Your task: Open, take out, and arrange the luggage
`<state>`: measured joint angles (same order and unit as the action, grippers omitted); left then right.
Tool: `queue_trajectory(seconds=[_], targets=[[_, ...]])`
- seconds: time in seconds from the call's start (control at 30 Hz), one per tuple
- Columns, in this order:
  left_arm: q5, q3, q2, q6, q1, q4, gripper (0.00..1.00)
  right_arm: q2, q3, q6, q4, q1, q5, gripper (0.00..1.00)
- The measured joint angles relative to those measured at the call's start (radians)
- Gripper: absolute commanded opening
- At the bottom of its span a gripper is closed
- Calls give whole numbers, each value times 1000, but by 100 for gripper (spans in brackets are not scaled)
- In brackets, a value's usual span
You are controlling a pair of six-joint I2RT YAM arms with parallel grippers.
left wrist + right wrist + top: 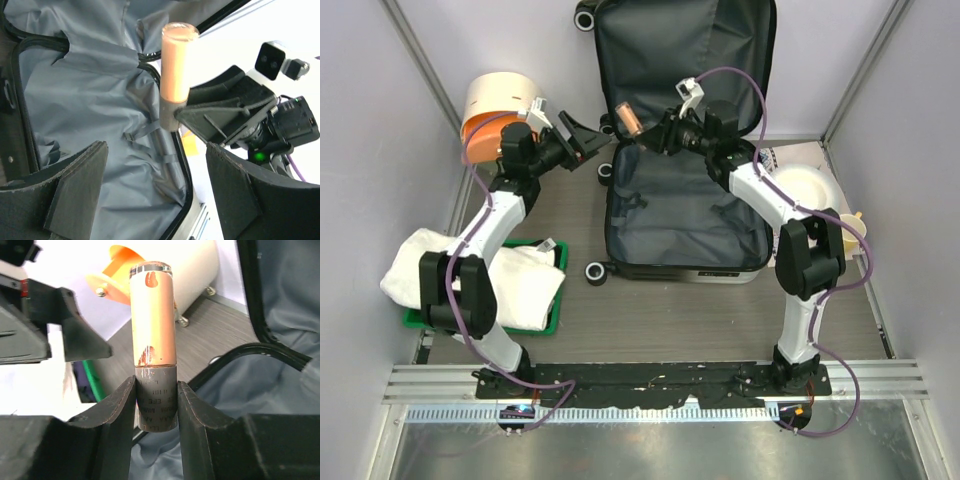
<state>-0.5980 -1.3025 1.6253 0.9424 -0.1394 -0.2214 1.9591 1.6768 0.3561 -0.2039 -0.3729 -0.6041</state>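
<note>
Grey-lined hard-shell luggage point(685, 215): lies open mid-table, lid propped against the rear wall. Probably rigid and light, apt to roll; take by the shell rim. Right gripper point(156, 395) pinches orange tube point(152, 320) by its grey base; left gripper point(588, 140) spread wide nearby.

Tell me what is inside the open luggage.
Inside the luggage, only grey lining shows. The right end effector, holding a peach tube, hides part of the middle.

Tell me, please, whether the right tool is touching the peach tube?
Touching: the right wrist view shows the right tool clamped on the peach tube at its grey base.
</note>
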Motion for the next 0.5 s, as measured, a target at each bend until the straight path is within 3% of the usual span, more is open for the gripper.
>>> queue_trajectory(seconds=[0.37, 0.43, 0.5], targets=[[26, 0, 43, 136, -24, -115, 79, -76, -108, 58, -77, -99, -36, 1], [28, 0, 48, 148, -30, -127, 72, -76, -116, 59, -79, -112, -44, 1], [29, 0, 49, 156, -38, -136, 52, -79, -126, 60, -79, -123, -53, 1]])
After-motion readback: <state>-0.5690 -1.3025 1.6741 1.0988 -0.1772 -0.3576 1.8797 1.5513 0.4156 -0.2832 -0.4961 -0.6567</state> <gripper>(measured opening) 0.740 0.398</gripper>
